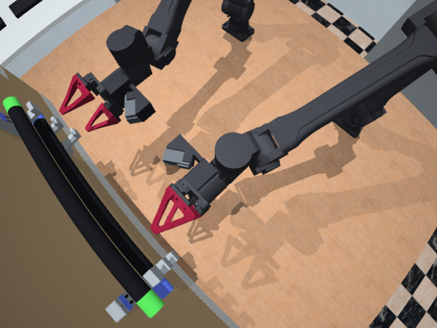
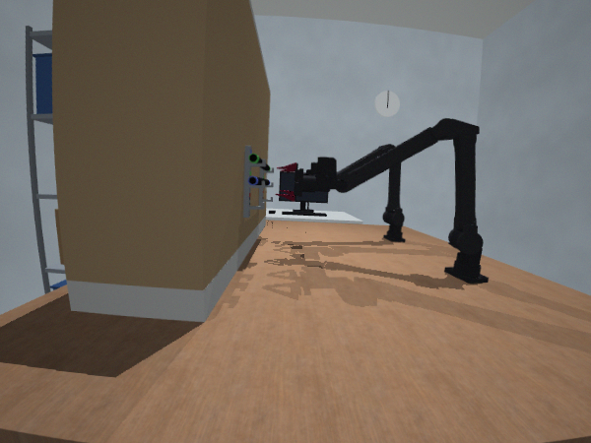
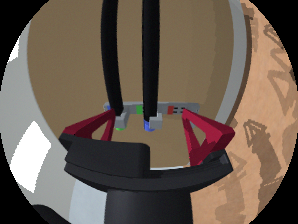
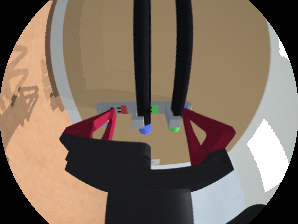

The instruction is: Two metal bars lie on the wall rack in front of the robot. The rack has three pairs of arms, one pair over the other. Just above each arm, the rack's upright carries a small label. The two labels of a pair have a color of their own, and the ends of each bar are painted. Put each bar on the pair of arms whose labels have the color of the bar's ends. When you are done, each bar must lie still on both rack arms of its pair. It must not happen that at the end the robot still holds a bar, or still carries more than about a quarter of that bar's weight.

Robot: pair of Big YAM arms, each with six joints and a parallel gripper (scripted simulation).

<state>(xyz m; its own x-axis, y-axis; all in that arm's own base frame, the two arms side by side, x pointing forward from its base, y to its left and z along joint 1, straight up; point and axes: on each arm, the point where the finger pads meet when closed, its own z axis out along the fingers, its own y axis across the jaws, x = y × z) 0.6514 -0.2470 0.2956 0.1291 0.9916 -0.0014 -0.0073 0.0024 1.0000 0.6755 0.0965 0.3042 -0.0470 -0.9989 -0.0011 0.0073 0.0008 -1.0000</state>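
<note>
The green-ended bar [image 1: 78,215] [image 3: 111,50] [image 4: 184,50] lies on the top pair, whose labels are blue. The blue-ended bar [image 1: 103,216] [image 3: 150,50] [image 4: 142,50] lies on the middle pair, whose labels are green. The lowest pair has red labels and holds no bar. My left gripper [image 1: 156,227] [image 2: 279,182] [image 3: 148,112] is open and empty, short of the rack, its tips one above the other around the height of the middle pair. My right gripper [image 1: 74,121] [image 4: 149,112] is open and empty before the other end of the rack.
The rack upright [image 2: 247,207] [image 3: 192,107] [image 4: 105,107] is fixed to the tan wall [image 1: 44,262] [image 2: 148,172], which has a pale base strip [image 2: 138,300]. The wooden table top [image 1: 328,255] [image 2: 345,369] lies under both arms. There is free air between the grippers and the rack.
</note>
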